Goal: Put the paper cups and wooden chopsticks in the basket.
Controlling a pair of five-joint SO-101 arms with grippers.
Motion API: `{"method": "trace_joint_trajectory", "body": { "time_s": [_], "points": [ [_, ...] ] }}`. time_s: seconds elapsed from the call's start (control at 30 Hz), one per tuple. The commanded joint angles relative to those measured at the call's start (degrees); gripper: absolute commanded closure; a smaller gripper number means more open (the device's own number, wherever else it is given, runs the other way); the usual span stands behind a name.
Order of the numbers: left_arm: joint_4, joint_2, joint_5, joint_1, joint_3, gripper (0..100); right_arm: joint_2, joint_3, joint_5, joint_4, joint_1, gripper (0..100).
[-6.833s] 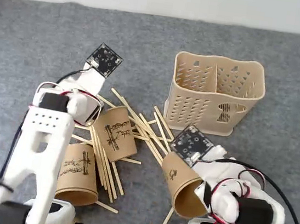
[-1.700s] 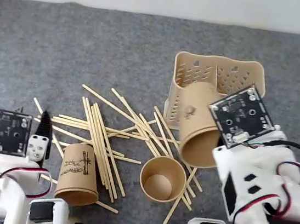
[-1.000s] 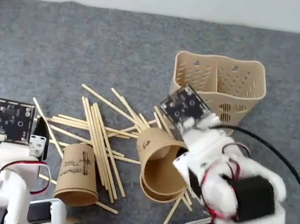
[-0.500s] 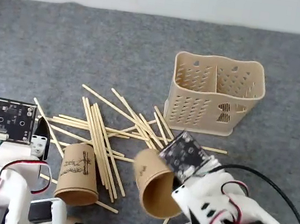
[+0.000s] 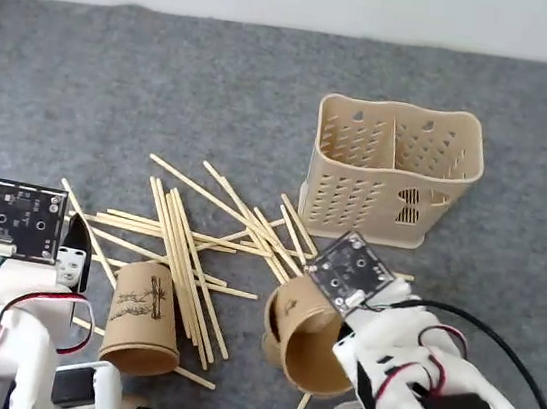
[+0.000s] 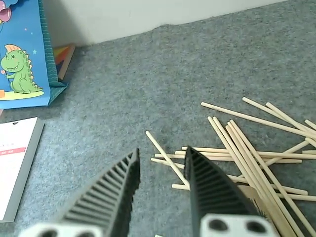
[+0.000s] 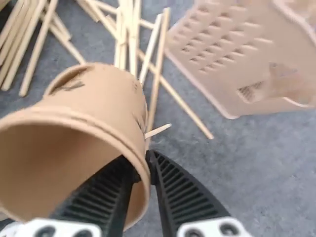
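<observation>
A cup (image 7: 84,123) is pinched at its rim between the nearly closed right fingers (image 7: 170,185), low over the counter (image 5: 119,73), near the basket (image 5: 395,165) but outside it. Its base is being pushed into the mouth of another cup behind it, and it is to be released there. The left fingers (image 6: 210,182) are spread and hold nothing, beside the chopsticks (image 5: 188,244). A third cup (image 5: 143,313) lies among these, and sticks lie between the held cup and the basket. A bag (image 6: 22,54) and a booklet (image 6: 15,163) are well aside.
</observation>
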Motion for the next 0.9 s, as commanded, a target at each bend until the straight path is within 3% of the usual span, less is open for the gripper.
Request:
{"method": "trace_joint_trajectory", "body": {
  "time_s": [0.0,0.3,0.53,0.63,0.87],
  "points": [
    [0.09,-0.18,-0.53,-0.26,-0.13,85,0.4,1.76,0.79,2.51,-3.65,99.0],
    [0.09,-0.18,-0.53,-0.26,-0.13,85,1.01,1.93,0.88,2.42,-7.52,98.1],
    [0.09,-0.18,-0.53,-0.26,0.04,85,6.2,-2.37,0.62,2.33,-0.57,77.9],
    [-0.35,-0.18,-0.53,-0.09,1.54,85,7.6,-6.95,-1.76,2.33,1.19,74.5],
    [-0.35,-0.18,-0.53,0.0,2.51,85,12.18,-14.42,-7.65,2.24,-7.69,74.2]
  ]
}}
